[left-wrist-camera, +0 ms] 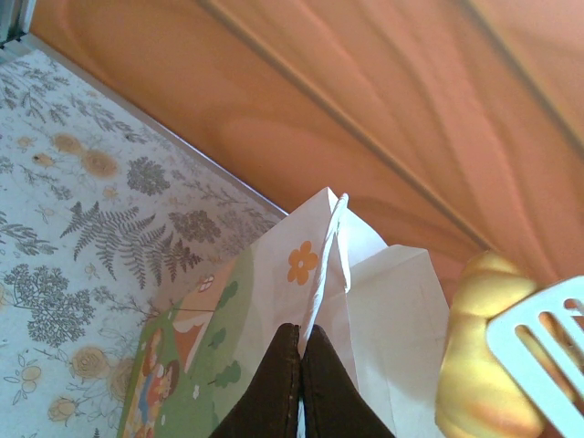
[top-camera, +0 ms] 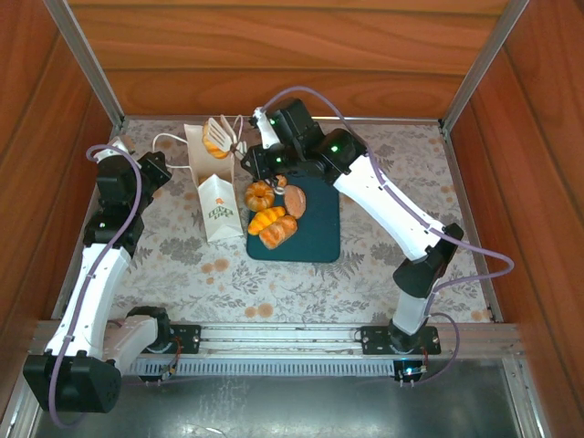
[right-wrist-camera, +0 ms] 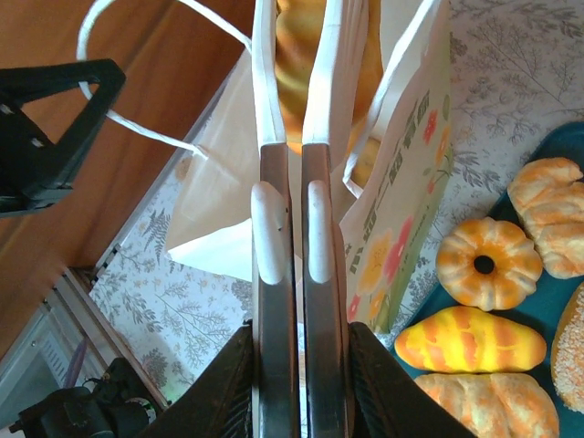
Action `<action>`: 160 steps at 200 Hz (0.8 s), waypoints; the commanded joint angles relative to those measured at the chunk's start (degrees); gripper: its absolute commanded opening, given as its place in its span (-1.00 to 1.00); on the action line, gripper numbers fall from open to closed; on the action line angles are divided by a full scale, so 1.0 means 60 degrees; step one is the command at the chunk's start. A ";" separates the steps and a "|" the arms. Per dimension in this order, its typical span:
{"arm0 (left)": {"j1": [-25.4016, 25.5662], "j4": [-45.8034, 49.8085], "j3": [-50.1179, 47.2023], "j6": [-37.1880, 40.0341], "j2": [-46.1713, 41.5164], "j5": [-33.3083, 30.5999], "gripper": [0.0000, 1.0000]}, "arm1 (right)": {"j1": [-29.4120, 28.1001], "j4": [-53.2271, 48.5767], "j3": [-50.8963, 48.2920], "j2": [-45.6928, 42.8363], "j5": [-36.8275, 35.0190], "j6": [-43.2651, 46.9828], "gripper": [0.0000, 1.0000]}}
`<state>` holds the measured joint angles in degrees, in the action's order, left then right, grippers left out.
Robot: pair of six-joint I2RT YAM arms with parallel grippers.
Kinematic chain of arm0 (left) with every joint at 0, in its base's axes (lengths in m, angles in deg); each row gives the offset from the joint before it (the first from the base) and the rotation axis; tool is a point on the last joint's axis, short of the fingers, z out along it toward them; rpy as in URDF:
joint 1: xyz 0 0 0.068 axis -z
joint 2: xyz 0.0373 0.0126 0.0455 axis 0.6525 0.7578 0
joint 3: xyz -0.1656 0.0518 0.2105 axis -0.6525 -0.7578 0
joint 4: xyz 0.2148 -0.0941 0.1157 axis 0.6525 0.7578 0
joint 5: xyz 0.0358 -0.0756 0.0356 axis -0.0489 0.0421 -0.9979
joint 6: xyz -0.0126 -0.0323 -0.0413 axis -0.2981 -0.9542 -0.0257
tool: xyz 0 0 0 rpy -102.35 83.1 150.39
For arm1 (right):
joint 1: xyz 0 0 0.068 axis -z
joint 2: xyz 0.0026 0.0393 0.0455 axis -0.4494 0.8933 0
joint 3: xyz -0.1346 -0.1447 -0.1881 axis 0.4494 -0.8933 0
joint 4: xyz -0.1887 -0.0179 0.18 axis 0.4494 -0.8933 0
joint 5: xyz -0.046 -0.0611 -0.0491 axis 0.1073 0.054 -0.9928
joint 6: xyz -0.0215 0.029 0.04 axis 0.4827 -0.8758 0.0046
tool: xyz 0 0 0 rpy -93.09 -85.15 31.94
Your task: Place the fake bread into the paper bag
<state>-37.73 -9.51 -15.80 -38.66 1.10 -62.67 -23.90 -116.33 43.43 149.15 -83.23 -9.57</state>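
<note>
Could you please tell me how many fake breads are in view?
6. Five on the teal tray: ring bun, striped roll, oval roll, far croissant, near croissant. One yellow roll in white tongs above the paper bag. Others may be hidden inside it.

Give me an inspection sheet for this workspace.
surface: floral cloth lies flat over the table.
job's things: paper bag stands beside the teal tray; fake bread lies on the tray; one roll sits in the white tongs at the bag's mouth.
clutter: nothing seen.
grippers: left gripper shut on the bag's string handle; right gripper shut on the tongs.
cables: a purple cable runs along each arm.
surroundings: wooden walls, metal frame posts.
</note>
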 commanded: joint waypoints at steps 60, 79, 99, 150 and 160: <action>-0.0087 -0.0050 0.0252 0.0031 -0.0016 0.0071 -1.00 | -0.0050 0.0445 -0.0132 0.0015 -0.0050 0.0110 -0.46; -0.0089 -0.0043 0.0265 0.0029 -0.0016 0.0066 -1.00 | -0.0061 0.0457 -0.0157 0.0042 -0.0036 0.0097 -0.46; -0.0084 -0.0043 0.0251 0.0016 -0.0002 0.0069 -1.00 | -0.0061 0.0445 -0.0126 0.0099 0.0019 0.0108 -0.43; -0.0078 -0.0057 0.0248 -0.0015 -0.0009 0.0068 -1.00 | -0.0062 0.0415 -0.0101 0.0115 0.0086 0.0146 -0.07; -0.0079 -0.0065 0.0240 -0.0017 -0.0002 0.0067 -1.00 | -0.0075 0.0400 -0.0071 0.0115 0.0085 0.0150 -0.07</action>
<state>-37.75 -9.53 -15.80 -38.66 1.10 -62.67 -23.93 -116.29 42.38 149.76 -83.20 -9.33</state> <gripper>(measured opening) 0.051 0.464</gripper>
